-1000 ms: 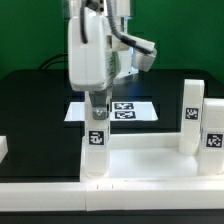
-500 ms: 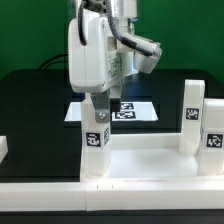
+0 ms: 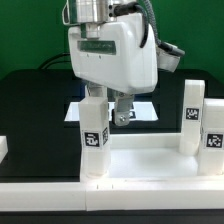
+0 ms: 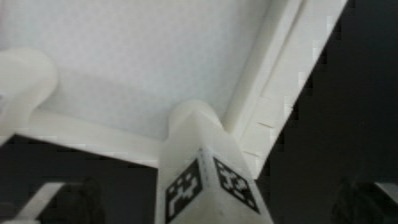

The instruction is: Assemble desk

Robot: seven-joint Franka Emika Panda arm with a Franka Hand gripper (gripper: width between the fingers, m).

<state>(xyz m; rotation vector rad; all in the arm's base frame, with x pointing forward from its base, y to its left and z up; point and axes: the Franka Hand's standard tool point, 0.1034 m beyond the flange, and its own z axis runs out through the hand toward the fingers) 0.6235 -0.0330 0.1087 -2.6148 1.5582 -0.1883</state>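
Above the upright leg (image 3: 93, 128) at the desk top's (image 3: 150, 158) corner socket, the tool (image 3: 108, 108) is seen spread apart, holding nothing. Seating appears unfinished; the same leg is judged next.

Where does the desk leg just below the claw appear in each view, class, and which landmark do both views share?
Exterior view: the leg stands upright at the desk top's near corner, on the exterior view's left.
Wrist view: the leg fills the middle foreground, tags showing.
Shared landmark: the desk top's raised rim.
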